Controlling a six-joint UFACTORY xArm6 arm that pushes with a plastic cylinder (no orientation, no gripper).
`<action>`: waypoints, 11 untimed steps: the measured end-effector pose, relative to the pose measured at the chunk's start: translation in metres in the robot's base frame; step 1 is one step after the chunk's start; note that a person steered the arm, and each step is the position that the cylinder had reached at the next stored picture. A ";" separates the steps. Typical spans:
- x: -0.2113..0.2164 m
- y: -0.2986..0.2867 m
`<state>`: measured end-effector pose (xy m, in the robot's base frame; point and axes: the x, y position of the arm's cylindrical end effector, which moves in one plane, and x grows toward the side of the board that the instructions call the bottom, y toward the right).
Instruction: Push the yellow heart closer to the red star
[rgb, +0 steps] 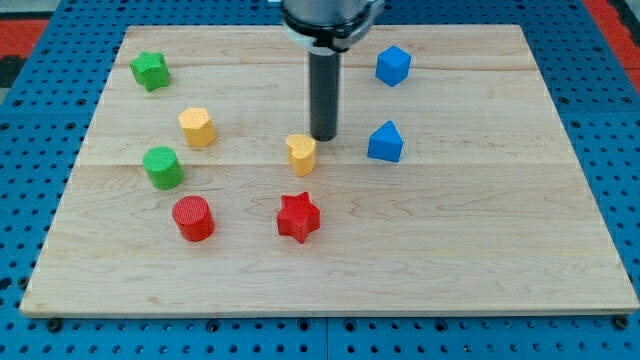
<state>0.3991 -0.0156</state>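
Centrally, my tip (324, 137) sits just beside the yellow heart (301, 154), above the red star (298, 217).

My straight dark rod hangs upright from the view's top, my tip (324, 137) seemingly touching the board.

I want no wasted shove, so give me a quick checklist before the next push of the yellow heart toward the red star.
1. My tip sits on the far side of the yellow heart from the red star: ok.
2. Tip touching the heart: cannot tell, it is very close.
3. Board between heart and star free of blocks: ok.
4. Tip centred behind the heart: not ok, it is offset toward the view's right.
5. Blue block at the view's right stands apart from the tip: ok.
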 end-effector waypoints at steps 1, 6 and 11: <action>-0.002 -0.050; 0.005 -0.023; 0.091 0.028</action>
